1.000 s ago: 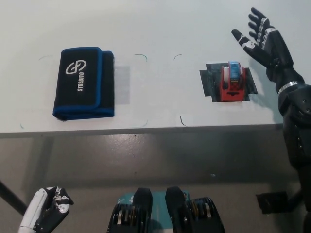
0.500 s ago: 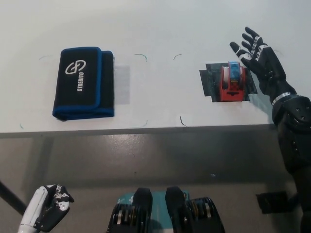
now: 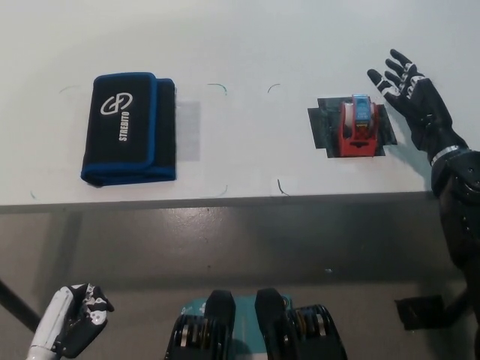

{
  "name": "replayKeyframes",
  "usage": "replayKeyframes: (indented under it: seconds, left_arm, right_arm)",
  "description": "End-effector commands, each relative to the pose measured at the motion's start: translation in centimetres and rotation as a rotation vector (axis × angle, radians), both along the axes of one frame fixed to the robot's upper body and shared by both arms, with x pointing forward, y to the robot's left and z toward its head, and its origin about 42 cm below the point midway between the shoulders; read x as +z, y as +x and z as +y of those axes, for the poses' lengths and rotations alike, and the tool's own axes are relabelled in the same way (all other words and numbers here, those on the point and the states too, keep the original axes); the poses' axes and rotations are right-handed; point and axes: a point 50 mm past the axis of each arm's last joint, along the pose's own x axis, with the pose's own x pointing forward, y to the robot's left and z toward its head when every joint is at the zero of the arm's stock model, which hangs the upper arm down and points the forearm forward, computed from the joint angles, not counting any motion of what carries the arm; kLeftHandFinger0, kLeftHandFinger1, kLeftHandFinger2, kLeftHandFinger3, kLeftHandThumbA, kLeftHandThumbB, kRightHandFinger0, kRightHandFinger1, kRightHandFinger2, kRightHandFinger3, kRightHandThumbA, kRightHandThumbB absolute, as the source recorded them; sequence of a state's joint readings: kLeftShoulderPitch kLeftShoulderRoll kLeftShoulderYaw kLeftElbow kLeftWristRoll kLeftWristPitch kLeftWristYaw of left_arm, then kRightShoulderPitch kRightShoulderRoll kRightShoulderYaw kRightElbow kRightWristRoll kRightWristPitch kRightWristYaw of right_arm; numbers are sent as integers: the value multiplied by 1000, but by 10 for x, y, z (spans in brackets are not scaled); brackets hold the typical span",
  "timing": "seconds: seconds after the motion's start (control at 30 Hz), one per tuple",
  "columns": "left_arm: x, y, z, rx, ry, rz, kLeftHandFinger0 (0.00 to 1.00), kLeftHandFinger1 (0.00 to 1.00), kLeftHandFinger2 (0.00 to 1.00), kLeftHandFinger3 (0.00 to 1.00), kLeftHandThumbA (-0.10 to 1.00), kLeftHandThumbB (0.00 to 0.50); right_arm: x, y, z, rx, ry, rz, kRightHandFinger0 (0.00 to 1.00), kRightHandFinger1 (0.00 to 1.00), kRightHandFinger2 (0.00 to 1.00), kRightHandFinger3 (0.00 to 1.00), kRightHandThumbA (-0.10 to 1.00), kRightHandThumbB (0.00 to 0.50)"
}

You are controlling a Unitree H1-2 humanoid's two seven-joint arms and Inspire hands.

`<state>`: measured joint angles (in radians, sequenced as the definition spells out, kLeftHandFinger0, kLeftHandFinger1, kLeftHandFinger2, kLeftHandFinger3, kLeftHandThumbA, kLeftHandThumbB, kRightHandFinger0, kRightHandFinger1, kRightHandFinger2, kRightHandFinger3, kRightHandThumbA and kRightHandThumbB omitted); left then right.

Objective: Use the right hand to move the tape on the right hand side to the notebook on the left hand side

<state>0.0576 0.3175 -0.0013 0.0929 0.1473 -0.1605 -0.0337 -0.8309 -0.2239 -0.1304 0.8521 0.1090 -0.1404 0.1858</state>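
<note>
You are looking steeply down on a white table (image 3: 247, 45) whose near edge runs across the middle of the view, with grey floor below it. On the right side of the table sits the tape (image 3: 358, 126) — a red dispenser with a pale blue roll at its far end, standing on a dark square patch (image 3: 321, 129) on the tabletop. Your black right hand (image 3: 415, 103) is just to the right of the tape, above the table's right edge, with its fingers (image 3: 386, 79) spread wide and pointing up and away from you; it holds nothing and does not touch the tape, though its fingertips reach level with the dispenser's far end. The black forearm runs down the right edge of the view. Well apart, on the left side of the table, lies the notebook (image 3: 127, 127) — a black case with blue trim and a white logo with lettering, lying flat near the table's front edge. A few thin curved marks on the tabletop sit between the notebook and the tape. Your white left hand (image 3: 69, 324) rests at the lower left, below the table's edge over the floor, its fingers curled loosely inward around nothing.
</note>
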Motion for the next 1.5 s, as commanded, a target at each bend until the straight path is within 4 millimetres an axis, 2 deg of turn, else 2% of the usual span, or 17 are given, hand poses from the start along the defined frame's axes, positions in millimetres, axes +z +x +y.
replayKeyframes:
  seconds: [0.0,0.03,0.13,0.23,0.27,0.4,0.47,0.53,0.7,0.83,1.0,1.1,1.17,1.23,1.3,1.43,1.47]
  left_arm:
    - [15,5,-1,-16,12,-64,204,147,186,414,141,0]
    - [15,5,-1,-17,11,-64,205,147,186,414,144,0]
    - [16,6,-2,-19,4,-69,213,151,185,416,134,0]
    - [18,9,-3,-18,8,-79,211,153,195,421,134,1]
    - [19,10,-3,-19,11,-81,211,155,197,421,143,0]
    - [22,10,-4,-22,16,-85,214,153,191,416,168,0]
    - [24,13,-3,-23,27,-83,214,156,193,415,222,0]
    - [24,12,-3,-24,29,-84,217,158,194,414,224,0]
    - [24,11,-3,-24,12,-89,225,159,193,416,193,0]
    - [27,14,-2,-23,27,-92,226,164,196,415,195,0]
    - [29,15,0,-20,30,-97,220,159,189,412,201,2]
    - [29,15,0,-21,31,-99,220,158,189,416,207,0]
    - [29,15,-1,-22,28,-100,223,161,191,418,208,2]
    - [29,16,-1,-24,22,-104,225,161,192,418,205,0]
    - [28,17,-1,-27,22,-111,219,158,187,415,189,0]
    - [30,19,-4,-33,35,-106,217,161,194,420,172,0]
    - [30,20,-4,-34,32,-107,216,159,192,420,170,0]
  right_arm:
    - [35,10,4,26,-7,-124,1000,1000,1000,1000,844,435]
    - [31,9,6,25,-19,-111,1000,1000,1000,1000,866,463]
    - [19,8,11,39,-9,-88,1000,1000,1000,1000,850,486]
    - [1,5,22,70,0,-65,1000,1000,1000,1000,824,421]
    - [-6,4,27,73,17,-51,1000,1000,1000,1000,804,412]
    - [-19,1,33,83,13,-28,1000,1000,1000,1000,822,430]
    - [-29,-1,37,99,34,-11,1000,1000,1000,1000,789,399]
    - [-34,-3,39,106,40,-2,1000,1000,1000,1000,785,380]
    - [-43,-5,41,107,32,16,1000,1000,1000,1000,817,373]
    - [-42,-5,41,109,38,12,1000,1000,1000,1000,809,344]
    - [-40,-3,47,109,20,13,1000,1000,1000,1000,857,356]
    - [-40,-2,57,120,41,16,1000,1000,1000,1000,840,356]
    - [-39,-1,66,124,43,18,1000,1000,1000,1000,833,386]
    - [-35,0,75,135,44,16,1000,1000,1000,1000,831,383]
    - [-30,2,95,174,48,3,1000,1000,1000,1000,837,380]
    - [-25,3,113,203,35,-10,1000,1000,1000,1000,854,362]
    - [-23,4,124,218,44,-12,1000,1000,1000,1000,830,380]
